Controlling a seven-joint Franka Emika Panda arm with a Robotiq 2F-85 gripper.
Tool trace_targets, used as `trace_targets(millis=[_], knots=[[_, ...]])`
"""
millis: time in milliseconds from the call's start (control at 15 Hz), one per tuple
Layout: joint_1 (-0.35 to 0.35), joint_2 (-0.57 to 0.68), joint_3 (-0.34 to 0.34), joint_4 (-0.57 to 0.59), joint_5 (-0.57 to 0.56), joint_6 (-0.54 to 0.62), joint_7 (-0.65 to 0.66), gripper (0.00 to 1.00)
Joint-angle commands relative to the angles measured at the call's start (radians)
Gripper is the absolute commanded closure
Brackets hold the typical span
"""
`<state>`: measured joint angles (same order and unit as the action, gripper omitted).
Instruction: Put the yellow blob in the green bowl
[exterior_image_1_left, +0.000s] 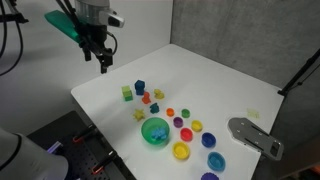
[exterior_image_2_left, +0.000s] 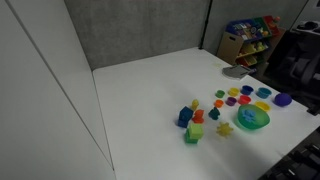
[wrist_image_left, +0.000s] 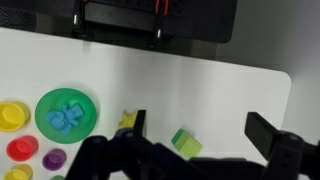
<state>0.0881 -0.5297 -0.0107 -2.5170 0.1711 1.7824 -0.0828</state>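
Note:
The yellow blob (exterior_image_1_left: 139, 115) is a small pale-yellow lump lying on the white table just beside the green bowl (exterior_image_1_left: 155, 131). Both also show in an exterior view, blob (exterior_image_2_left: 224, 129) and bowl (exterior_image_2_left: 252, 119). The green bowl holds a blue piece. In the wrist view the blob (wrist_image_left: 126, 121) lies right next to one finger, with the bowl (wrist_image_left: 66, 115) to its left. My gripper (exterior_image_1_left: 104, 62) hangs open and empty above the table, away from the toys. Its open fingers (wrist_image_left: 203, 135) frame a green block (wrist_image_left: 185, 143).
Small toy blocks stand near the bowl: green (exterior_image_1_left: 127, 93), blue (exterior_image_1_left: 140, 87), red (exterior_image_1_left: 155, 108). Several small coloured dishes lie beyond, among them a yellow bowl (exterior_image_1_left: 181, 151) and a blue bowl (exterior_image_1_left: 215, 160). A grey flat object (exterior_image_1_left: 255, 135) rests at the table edge.

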Motion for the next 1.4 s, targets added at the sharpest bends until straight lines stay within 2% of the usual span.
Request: trace_targets(millis=[0,667,1000,1333], knots=[[-0.004,0.117,0.035,0.047,-0.015,0.112,0.002,0.0],[-0.009,0.405,0.079,0.024,-0.119,0.525,0.031,0.0],[-0.013,0.544,0.079,-0.02,-0.276,0.733,0.13,0.0],[0.009,0.689,0.05,-0.024,-0.413,0.863,0.306,0.0]])
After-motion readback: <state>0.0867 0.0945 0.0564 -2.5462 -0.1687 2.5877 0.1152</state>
